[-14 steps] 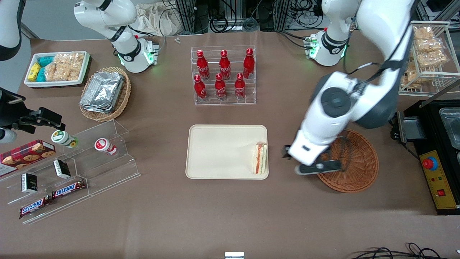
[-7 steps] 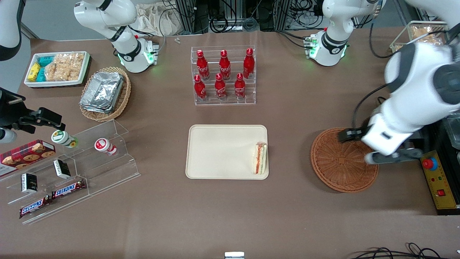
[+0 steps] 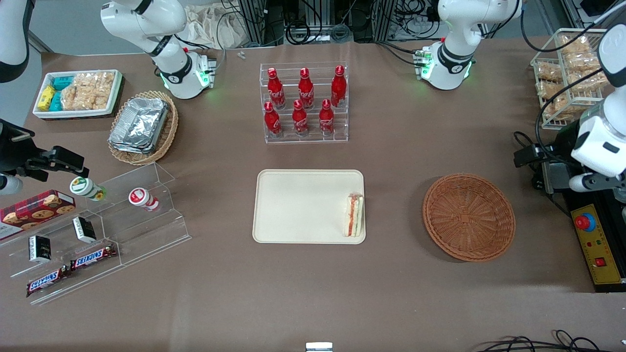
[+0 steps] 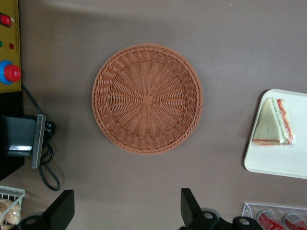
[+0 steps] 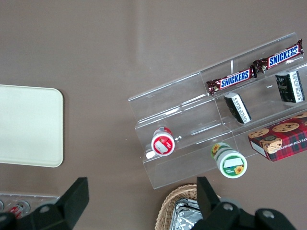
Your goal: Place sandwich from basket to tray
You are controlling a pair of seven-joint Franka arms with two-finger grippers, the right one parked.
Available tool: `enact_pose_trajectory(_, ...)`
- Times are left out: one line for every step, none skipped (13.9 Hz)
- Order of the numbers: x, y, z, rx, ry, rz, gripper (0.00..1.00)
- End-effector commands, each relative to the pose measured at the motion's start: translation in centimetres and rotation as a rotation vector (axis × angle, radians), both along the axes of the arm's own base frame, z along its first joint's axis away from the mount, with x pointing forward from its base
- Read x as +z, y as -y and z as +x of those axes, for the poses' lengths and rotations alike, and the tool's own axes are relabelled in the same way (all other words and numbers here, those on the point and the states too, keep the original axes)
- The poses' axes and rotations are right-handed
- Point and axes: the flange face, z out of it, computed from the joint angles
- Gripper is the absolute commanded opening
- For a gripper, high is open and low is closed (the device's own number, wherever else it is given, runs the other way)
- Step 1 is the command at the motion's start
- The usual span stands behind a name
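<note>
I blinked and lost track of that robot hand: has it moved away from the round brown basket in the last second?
Yes. The gripper, fingers open, has swung from over the basket out past its rim toward the working arm's end of the table, leaving it empty.

Front overhead, wrists downward, sharing tray (image 3: 303, 205)

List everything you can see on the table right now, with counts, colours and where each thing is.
sandwich: one, white with red filling, on the tray's edge nearest the basket
tray: one, cream, mid-table
basket: one, reddish-brown, empty, toward the working arm's end
cola bottles: six, red, in a clear rack farther from the camera than the tray
foil containers: stacked, silver, in a tan basket
Snickers bars: two, on the clear stand
gripper: fingers open, above the table beside the basket, holding nothing
</note>
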Motion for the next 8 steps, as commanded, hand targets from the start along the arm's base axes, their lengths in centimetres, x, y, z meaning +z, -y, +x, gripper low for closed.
enact_pose_trajectory(-0.7, 0.8, -2.2, -0.012, 0.013, -0.010, 0.99)
enact_pose_trajectory(-0.4, 1.6, -2.5, -0.025, 0.019, -0.009, 0.99)
enact_pose_trajectory(0.2, 1.1, -2.7, -0.015, 0.028, -0.012, 1.00)
enact_pose_trajectory(0.4, 1.2, -3.0, -0.018, 0.032, -0.014, 1.00)
enact_pose_trajectory(0.2, 0.7, -3.0, -0.011, 0.031, -0.015, 1.00)
enact_pose_trajectory(0.3, 0.6, -2.7, -0.007, 0.037, -0.016, 1.00)
enact_pose_trajectory(0.4, 0.7, -2.1, 0.016, 0.037, -0.020, 1.00)
enact_pose_trajectory(0.7, 0.4, -2.0, 0.022, 0.038, -0.017, 1.00)
